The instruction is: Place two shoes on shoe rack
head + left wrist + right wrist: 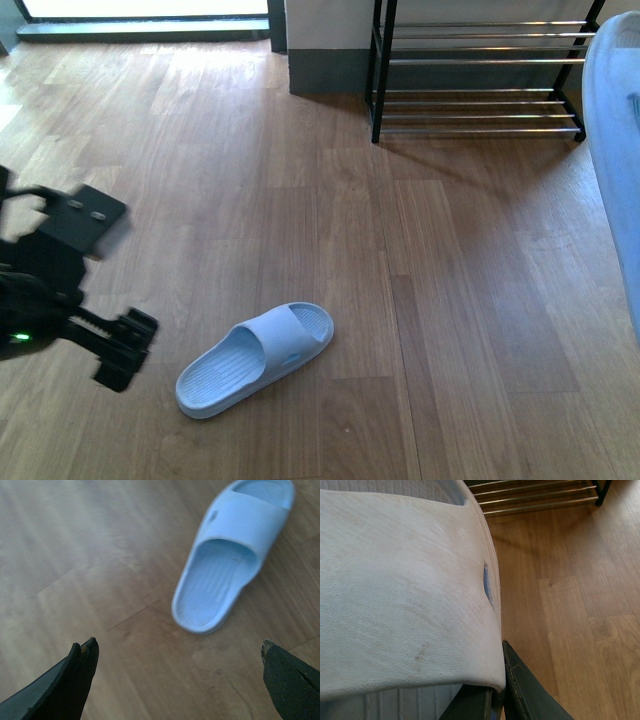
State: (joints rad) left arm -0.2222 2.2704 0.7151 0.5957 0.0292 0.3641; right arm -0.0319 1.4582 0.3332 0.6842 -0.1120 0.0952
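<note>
On the floor (450, 300) ahead of me, one slide (255, 358) lies near and left of centre. It is set aslant, heel towards me and toe farther off to the right. My left gripper (128, 350) hangs just left of its heel, not touching. The shoe rack (480, 75) stands far back on the right, against the wall (325, 40). A second slide (615, 150) fills my right edge, nearer than the rack, pinched in my right gripper (497, 697).

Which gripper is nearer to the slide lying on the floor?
Left. The left gripper is open beside the heel end of the floor slide, not touching it. The right gripper is off to the right, shut on the other slide, toward the shoe rack.
</note>
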